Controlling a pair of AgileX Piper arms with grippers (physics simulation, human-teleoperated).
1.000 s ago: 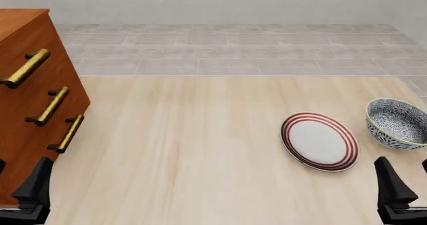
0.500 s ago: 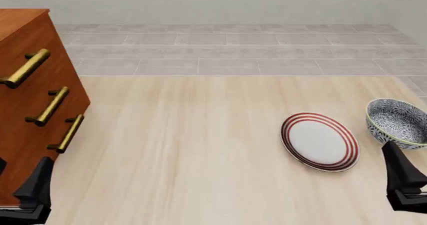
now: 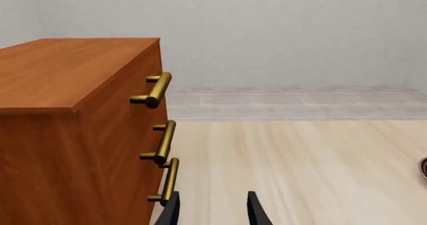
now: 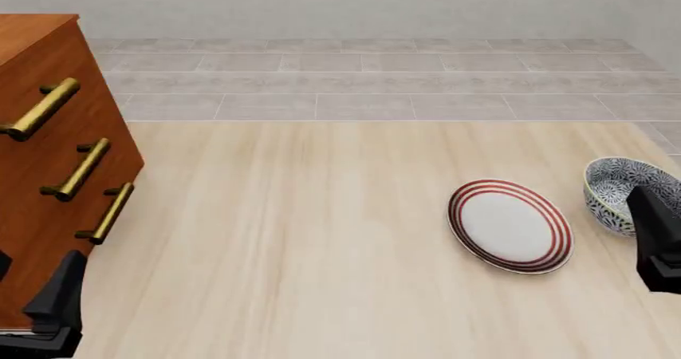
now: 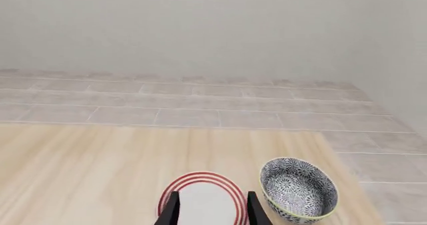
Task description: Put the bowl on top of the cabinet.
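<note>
1. The bowl (image 4: 620, 193) sat on the table (image 4: 319, 239) at about four o'clock in the front view, near the right edge, with nothing gripping it. The cabinet (image 4: 43, 136) stood well apart from it at nine o'clock, its top bare as far as we could see.
2. We judged the task barely begun: no grasp, no lift and no carry across to the cabinet had been made, so all of that was left.
3. Our right gripper (image 5: 209, 208) hung near the bowl, partly covering its near side in the front view. Its fingers stood apart with nothing between them; through the gap the wrist view showed the plate (image 5: 203, 200), with the bowl just beside it.
4. Our left gripper (image 3: 212, 208) rested low beside the cabinet's front, its fingers likewise parted and empty, close to the lowest brass handle (image 3: 168, 181).
5. The table was pale wood with a light grain. Beyond its far edge ran a floor (image 4: 372, 80) of grey tiles, ending at a plain pale wall (image 5: 200, 25).
</note>
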